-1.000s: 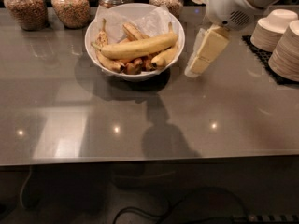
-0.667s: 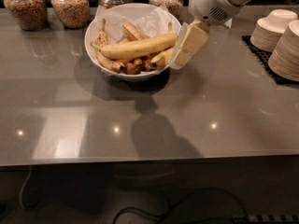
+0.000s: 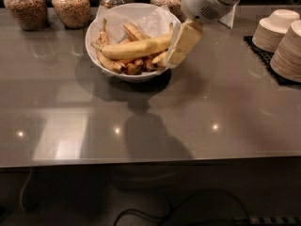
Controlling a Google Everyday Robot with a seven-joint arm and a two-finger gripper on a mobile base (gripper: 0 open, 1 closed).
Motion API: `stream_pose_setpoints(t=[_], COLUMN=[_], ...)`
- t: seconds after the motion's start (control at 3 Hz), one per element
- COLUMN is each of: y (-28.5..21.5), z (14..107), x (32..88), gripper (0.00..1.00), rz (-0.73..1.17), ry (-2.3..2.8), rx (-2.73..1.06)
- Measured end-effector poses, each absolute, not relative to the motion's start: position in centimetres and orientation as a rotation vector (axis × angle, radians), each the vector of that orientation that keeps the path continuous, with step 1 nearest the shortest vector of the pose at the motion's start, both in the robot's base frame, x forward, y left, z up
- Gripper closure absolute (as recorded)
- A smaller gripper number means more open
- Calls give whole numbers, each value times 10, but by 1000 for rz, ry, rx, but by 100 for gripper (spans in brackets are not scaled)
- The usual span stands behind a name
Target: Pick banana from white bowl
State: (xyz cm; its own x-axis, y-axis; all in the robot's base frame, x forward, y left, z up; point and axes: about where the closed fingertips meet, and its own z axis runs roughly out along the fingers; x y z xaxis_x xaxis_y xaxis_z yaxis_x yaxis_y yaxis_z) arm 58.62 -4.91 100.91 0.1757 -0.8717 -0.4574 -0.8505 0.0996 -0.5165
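The white bowl (image 3: pixel 123 72) stands at the back middle of the grey counter, lined with crinkled white paper. The banana (image 3: pixel 134 49), long, gently curved and mostly clean yellow, lies across the top of the pile inside it. Shorter, browner bananas lie under and behind it. My gripper (image 3: pixel 181 45) hangs from the white arm at the top right and sits over the bowl's right rim, right at the banana's right end. It covers that end of the banana.
Several glass jars of grain (image 3: pixel 71 4) stand along the back edge behind the bowl. Stacks of small cream bowls (image 3: pixel 277 28) sit on a black mat (image 3: pixel 263 55) at the right. The counter's front edge (image 3: pixel 150 161) runs across the lower part of the view.
My arm and gripper have moved left, from beside the bowl on its right to over the bowl's right rim at the banana's end. The bananas have not moved.
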Motion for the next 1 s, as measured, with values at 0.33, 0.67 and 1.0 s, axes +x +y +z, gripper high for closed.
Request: stream_pose_setpoints(t=[0.33,0.67,1.0], y=[-32,-7,7], z=[1008,1003,994], x=[599,618,627], gripper=[0,19,32], rz=[-84,-99,-93], ry=[1603,1563,1555], rx=[-1751,-1762,-1764])
